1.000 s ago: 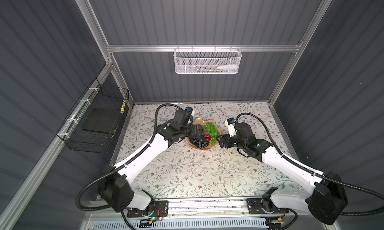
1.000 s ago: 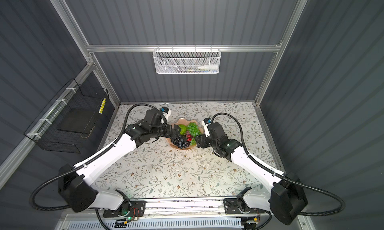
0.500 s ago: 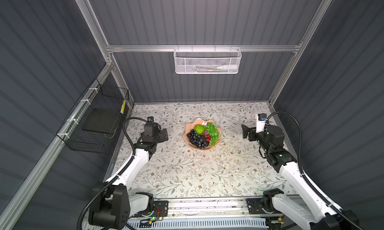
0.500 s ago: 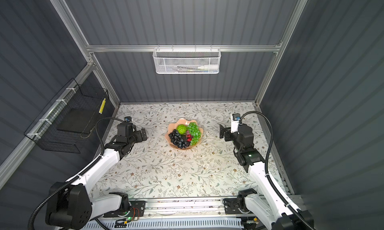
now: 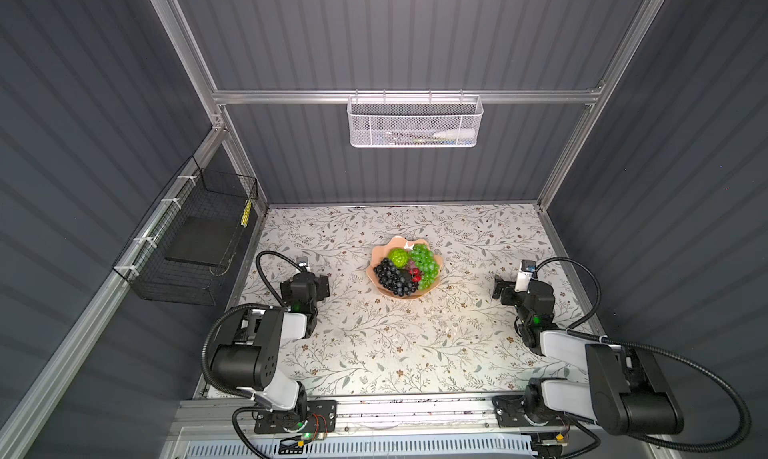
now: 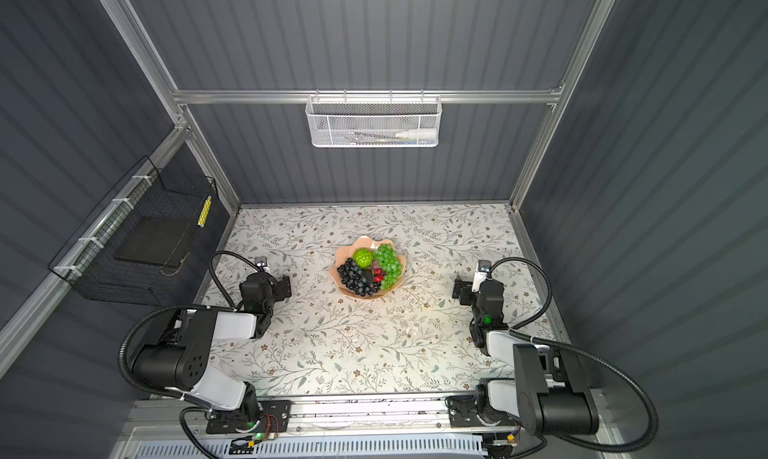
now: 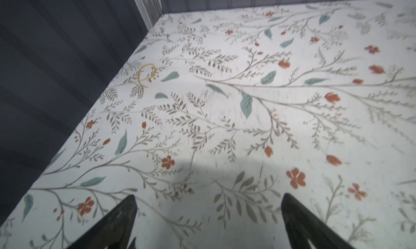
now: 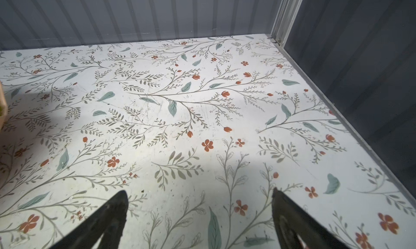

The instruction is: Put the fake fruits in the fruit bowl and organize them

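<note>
The peach-pink fruit bowl (image 5: 398,241) (image 6: 365,241) stands in the middle of the floral table. In it lie the fake fruits: a dark grape bunch (image 5: 392,277), a green grape bunch (image 5: 427,263), a bumpy lime-green fruit (image 5: 398,256) and red berries (image 5: 414,275). My left gripper (image 5: 311,281) (image 7: 208,200) sits low at the table's left side, well apart from the bowl, open with only tabletop between its fingers. My right gripper (image 5: 508,288) (image 8: 199,195) sits likewise at the right side, open and empty. A sliver of the bowl (image 8: 2,106) shows in the right wrist view.
A white mesh basket (image 5: 413,122) hangs on the back wall. A black wire basket (image 5: 195,241) hangs on the left wall. A thin yellow loop (image 7: 145,75) lies on the table near the left wall. Grey walls close in three sides.
Both arms have pulled back from the bowl, the left one to the left and the right one to the right, and folded toward the front. The fruits stay in the bowl.
</note>
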Available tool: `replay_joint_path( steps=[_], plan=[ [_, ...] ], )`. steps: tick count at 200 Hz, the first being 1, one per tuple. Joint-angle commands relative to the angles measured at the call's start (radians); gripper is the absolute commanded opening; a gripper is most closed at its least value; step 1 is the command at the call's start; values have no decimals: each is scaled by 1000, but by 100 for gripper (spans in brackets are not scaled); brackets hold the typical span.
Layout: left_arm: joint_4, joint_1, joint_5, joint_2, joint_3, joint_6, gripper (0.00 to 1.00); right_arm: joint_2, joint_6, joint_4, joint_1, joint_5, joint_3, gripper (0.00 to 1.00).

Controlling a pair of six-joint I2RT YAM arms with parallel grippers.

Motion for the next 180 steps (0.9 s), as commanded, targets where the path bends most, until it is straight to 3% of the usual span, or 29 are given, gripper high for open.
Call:
replay_joint_path(
  steps=[1,6,19,28,38,64,180],
  plan=[
    [312,5,17,112,-30,22,100,64,-12,193,-16,-32,37,99],
    [337,4,13,138,-23,40,100,102,-13,232,-16,-38,36,99],
    [135,3,29,103,40,18,100,182,-12,338,-23,-44,35,99],
    [183,4,16,134,48,32,100,140,-8,229,-25,-50,54,99],
    [108,5,18,114,60,16,100,148,-6,181,-30,-60,81,99],
    [128,8,20,120,58,15,100,152,42,136,-57,-37,106,99],
    [162,7,15,124,48,21,100,159,38,159,-56,-38,101,99]
  ],
)
